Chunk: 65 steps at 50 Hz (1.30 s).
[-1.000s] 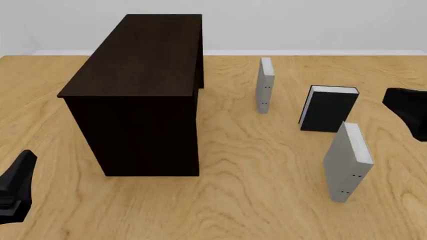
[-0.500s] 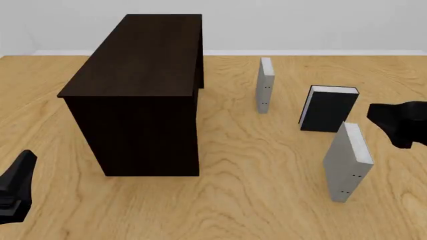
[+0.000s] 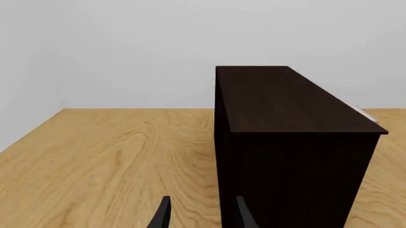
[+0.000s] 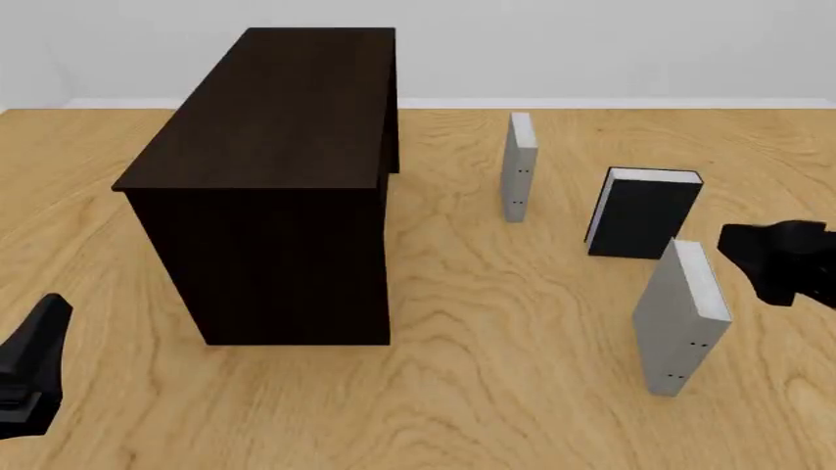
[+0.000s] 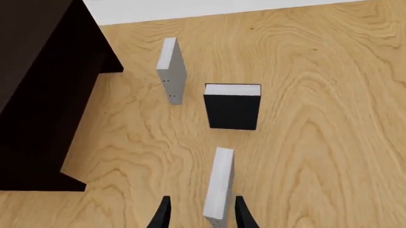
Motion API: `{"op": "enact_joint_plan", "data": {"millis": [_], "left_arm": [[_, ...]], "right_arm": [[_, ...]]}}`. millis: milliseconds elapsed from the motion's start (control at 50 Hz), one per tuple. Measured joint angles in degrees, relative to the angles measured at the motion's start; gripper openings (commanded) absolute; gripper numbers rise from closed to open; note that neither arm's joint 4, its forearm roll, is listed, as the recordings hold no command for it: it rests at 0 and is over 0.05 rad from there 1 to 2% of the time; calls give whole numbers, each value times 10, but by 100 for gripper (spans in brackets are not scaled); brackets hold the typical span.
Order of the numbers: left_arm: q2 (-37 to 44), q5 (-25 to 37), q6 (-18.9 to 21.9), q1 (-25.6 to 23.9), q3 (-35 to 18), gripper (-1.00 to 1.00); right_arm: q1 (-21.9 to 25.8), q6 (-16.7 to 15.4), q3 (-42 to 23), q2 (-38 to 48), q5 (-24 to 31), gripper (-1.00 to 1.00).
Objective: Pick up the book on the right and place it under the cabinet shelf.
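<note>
The book [image 4: 679, 318] stands upright on the table at the front right, light grey with white page edges and small dark dots on its spine. In the right wrist view the book [image 5: 219, 187] lies ahead, in line with the gap between the spread fingers. My right gripper [image 4: 761, 257] hovers open just right of and above it, not touching. The cabinet shelf [image 4: 274, 176] is a tall near-black box at the left. It also stands at the right in the left wrist view, cabinet shelf [image 3: 285, 118]. My left gripper [image 4: 33, 367] rests open at the front left, holding nothing.
A black book [image 4: 640, 213] stands just behind the right book, and a second grey book [image 4: 519, 166] stands further back near the cabinet's right side. Both show in the right wrist view: black book [image 5: 232, 107], grey book [image 5: 170, 71]. A white wall bounds the far edge.
My right gripper has moved left and nearer, closing in above the grey book on the right. The left arm and all books are unmoved.
</note>
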Motion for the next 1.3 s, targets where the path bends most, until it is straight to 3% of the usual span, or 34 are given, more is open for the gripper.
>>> {"op": "enact_joint_plan", "data": {"millis": [780, 1300], "left_arm": [[0, 0, 0, 0, 0, 100], [0, 0, 0, 0, 0, 100]], "right_arm": [[-21, 13, 89, 129, -161, 100], [-23, 17, 122, 211, -240, 100]]}}
